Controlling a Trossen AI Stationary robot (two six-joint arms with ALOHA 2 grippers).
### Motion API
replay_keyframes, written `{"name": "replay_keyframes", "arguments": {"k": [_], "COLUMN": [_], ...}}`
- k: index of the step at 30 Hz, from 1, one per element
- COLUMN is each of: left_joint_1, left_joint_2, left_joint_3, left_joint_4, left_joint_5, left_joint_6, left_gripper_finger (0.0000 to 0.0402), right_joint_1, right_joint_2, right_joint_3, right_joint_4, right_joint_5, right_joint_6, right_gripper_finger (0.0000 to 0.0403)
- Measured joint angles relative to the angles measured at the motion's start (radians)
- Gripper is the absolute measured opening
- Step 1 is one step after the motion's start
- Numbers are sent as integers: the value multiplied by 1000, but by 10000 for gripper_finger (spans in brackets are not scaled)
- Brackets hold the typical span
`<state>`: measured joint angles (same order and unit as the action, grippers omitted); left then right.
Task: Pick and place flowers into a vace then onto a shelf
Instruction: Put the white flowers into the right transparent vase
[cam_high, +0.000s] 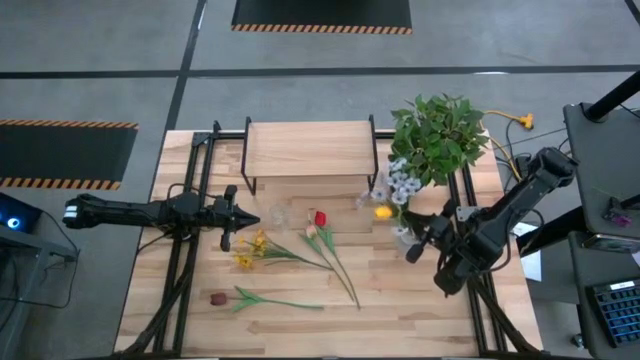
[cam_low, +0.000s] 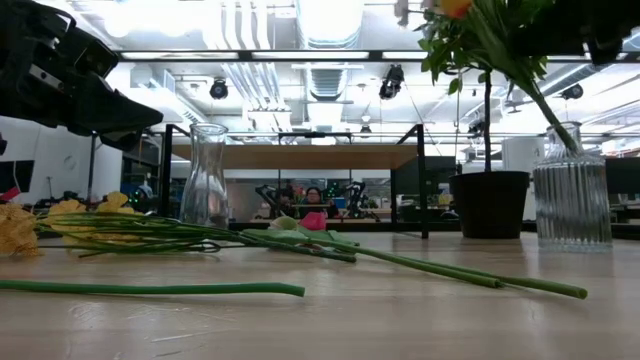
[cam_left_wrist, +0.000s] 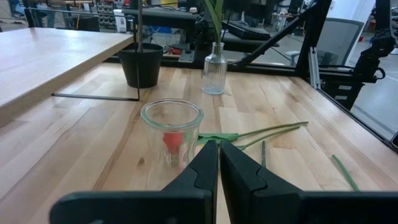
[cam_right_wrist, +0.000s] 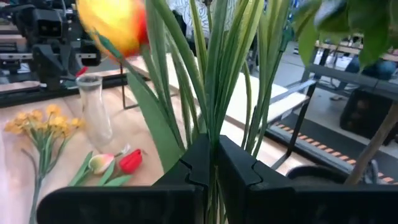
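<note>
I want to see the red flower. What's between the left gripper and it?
An empty glass vase stands right between the left gripper and the red flower. The left wrist view shows the flower's red through the glass.

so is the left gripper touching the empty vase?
Apart. The left wrist view shows the left gripper with fingers shut, and the high view shows bare table between its tips and the clear vase.

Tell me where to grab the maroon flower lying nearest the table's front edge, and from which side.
Grip the maroon flower by its stem, about midway along. It lies flat and alone, with bare table on both sides. Coming straight down, with the fingers set across the stem, looks best. The head is small and probably crushes easily. The left gripper hangs closest.
</note>
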<state>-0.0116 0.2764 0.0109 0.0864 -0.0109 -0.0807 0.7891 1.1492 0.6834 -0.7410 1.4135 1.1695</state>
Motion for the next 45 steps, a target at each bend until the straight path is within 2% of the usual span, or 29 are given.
{"name": "replay_keyframes", "arguments": {"k": [6,12,25,30,38,45], "left_joint_1": [0,0,0,0,0,0], "left_joint_2": [0,0,0,0,0,0], "left_joint_3": [0,0,0,0,0,0], "left_joint_4": [0,0,0,0,0,0], "left_joint_5": [0,0,0,0,0,0], "left_joint_6": [0,0,0,0,0,0], "left_gripper_finger": [0,0,0,0,0,0], "right_joint_1": [17,17,19,18,18,18], "right_joint_2": [0,-1,-19,-61,-156,-234], "right_joint_3": [-42,-23,25,33,33,33], "right_joint_4": [-1,-3,-60,-93,-96,-97], "right_joint_5": [1,-2,-135,-178,-268,-297], "right_joint_6": [79,46,-23,-21,-45,-86], "right_gripper_finger": [13,23,158,192,199,207]}}
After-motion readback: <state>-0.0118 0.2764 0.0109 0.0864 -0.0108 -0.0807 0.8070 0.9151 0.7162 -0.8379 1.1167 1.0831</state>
